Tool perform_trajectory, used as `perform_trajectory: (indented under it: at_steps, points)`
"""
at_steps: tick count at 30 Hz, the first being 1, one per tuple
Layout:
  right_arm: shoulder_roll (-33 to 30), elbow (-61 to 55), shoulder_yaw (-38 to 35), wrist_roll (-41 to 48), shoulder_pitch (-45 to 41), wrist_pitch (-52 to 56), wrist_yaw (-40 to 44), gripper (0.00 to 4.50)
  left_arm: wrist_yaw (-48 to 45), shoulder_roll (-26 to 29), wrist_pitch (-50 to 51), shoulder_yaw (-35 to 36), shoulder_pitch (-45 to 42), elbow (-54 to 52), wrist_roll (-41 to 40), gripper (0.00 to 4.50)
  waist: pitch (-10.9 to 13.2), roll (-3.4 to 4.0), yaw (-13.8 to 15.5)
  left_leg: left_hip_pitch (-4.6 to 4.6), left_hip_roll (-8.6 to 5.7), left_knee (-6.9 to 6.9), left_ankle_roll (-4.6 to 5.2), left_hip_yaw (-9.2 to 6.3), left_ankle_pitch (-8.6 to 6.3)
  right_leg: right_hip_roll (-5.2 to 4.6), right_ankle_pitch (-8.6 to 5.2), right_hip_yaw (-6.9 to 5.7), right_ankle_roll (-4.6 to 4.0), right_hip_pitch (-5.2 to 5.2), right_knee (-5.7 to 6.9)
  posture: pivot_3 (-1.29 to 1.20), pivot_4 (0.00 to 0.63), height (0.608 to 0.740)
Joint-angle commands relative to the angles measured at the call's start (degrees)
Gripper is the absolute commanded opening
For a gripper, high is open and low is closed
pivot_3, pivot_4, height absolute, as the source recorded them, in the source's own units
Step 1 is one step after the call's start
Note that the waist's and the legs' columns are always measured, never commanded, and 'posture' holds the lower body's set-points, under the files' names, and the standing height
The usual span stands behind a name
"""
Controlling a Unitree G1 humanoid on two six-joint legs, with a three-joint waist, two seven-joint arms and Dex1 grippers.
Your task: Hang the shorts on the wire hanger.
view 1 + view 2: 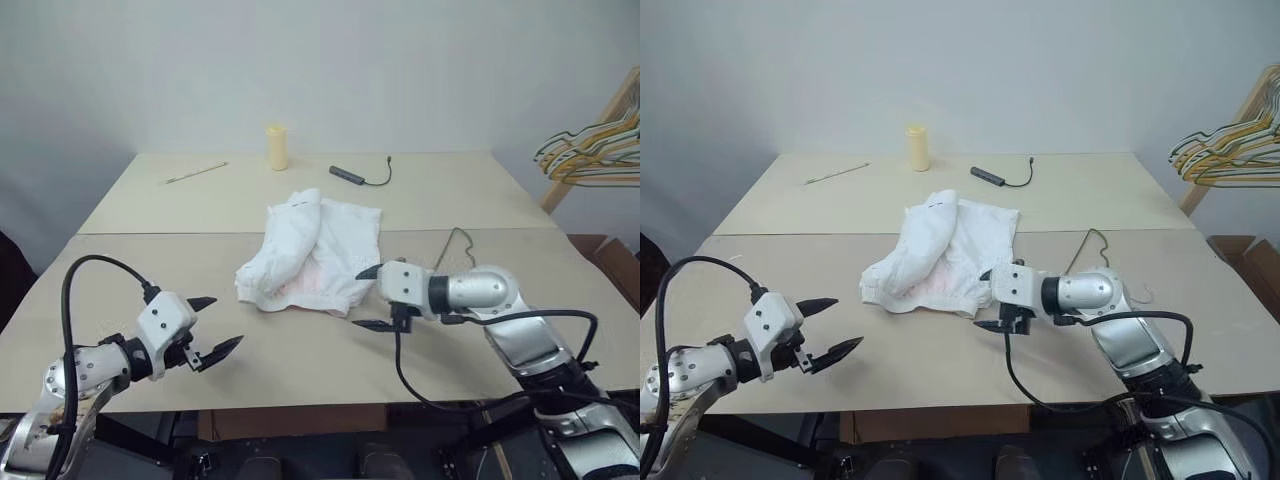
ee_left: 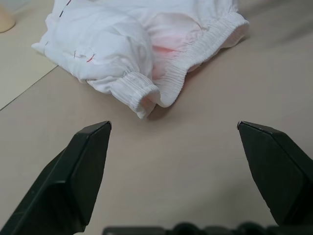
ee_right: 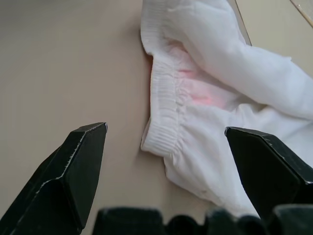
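The shorts (image 1: 312, 250) lie crumpled mid-worktop (image 1: 150, 240), with the wire hanger (image 1: 452, 247) just beside them behind the right arm. Both the right end effector (image 1: 370, 298) and the left end effector (image 1: 214, 327) are spread wide and empty. The right one should probably pinch the elastic waistband edge squarely, gathering one layer only.
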Motion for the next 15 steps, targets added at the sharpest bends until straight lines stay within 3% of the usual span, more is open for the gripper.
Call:
perform_trajectory:
  at_steps: [1, 11, 15]
  points:
    - [3.35, -3.01, 0.85, -0.40, -1.89, 3.54, -3.25, 4.48, -0.19, 1.28, -0.75, 0.95, 0.43, -0.74, 0.97, 4.50, 0.00, 0.00, -0.03, 0.00, 0.00, 0.00, 0.00, 0.00, 0.00, 0.00, 0.01, 0.00, -0.02, 0.00, 0.00, 0.05, 0.000, 0.740]
    - [22.03, -3.57, 7.49, -3.93, -9.02, 21.34, -16.93, 4.48, 0.48, 4.11, -0.05, 1.70, 2.98, 3.41, 5.34, 4.50, -0.02, -0.01, -0.38, -0.10, 0.04, -0.04, -0.01, 0.03, 0.00, 0.07, 0.15, 0.08, -0.35, -0.38, 0.25, 0.01, 0.000, 0.740]
    - [28.93, 0.88, 10.74, -6.44, -11.26, 22.53, -22.80, 4.48, -0.03, 5.08, -0.43, 2.08, 2.85, 4.56, 5.55, 4.50, -0.01, 0.00, -0.48, -0.19, 0.01, -0.06, -0.02, 0.06, 0.00, 0.05, 0.09, 0.10, -0.47, -0.60, 0.59, 0.00, 0.000, 0.740]
